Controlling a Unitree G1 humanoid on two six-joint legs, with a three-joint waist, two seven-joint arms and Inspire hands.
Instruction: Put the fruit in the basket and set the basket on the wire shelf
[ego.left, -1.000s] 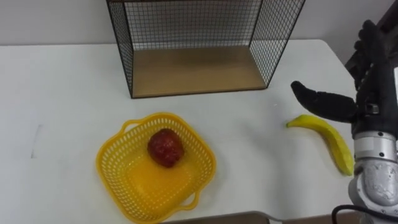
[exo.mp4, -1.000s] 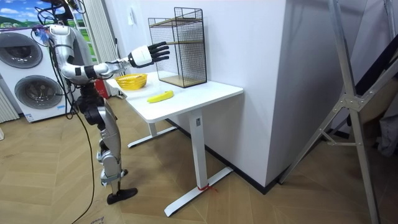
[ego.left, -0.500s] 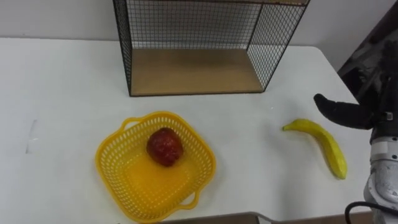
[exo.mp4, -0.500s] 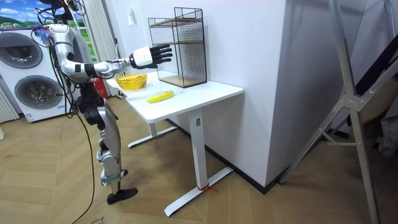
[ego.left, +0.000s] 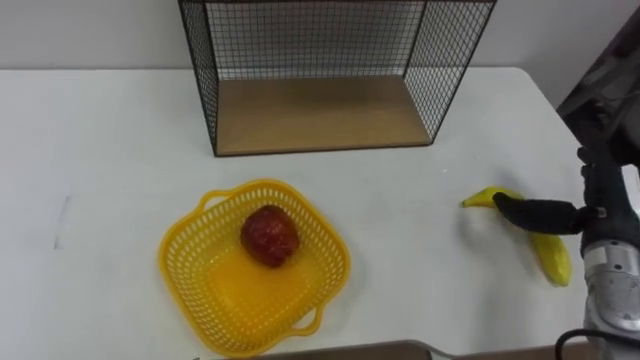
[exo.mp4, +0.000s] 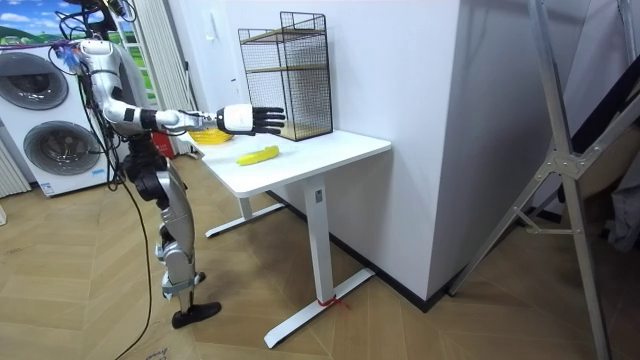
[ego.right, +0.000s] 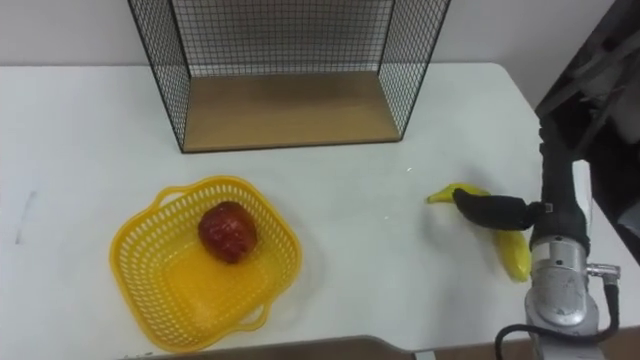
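The right hand hangs over the banana at the counter's right side. Its dark thumb crosses the fruit's middle in the eye views, and I cannot tell whether they touch. In the room view the fingers reach straight out, spread and holding nothing.

The banana lies flat on the white counter top, curved and smooth, its stem end toward the basket and well apart from it. The basket is yellow plastic lattice with a wavy rim and small loop handles, and it sits near the counter's front edge. A dull red, round fruit rests inside it, toward the back wall.

Behind the basket stands the shelf, a black wire-mesh box open at the front with a flat wooden floor. Bare counter lies between the banana and the basket.

In the room view the robot stands at the counter's end on the room view's left, with washing machines behind it.
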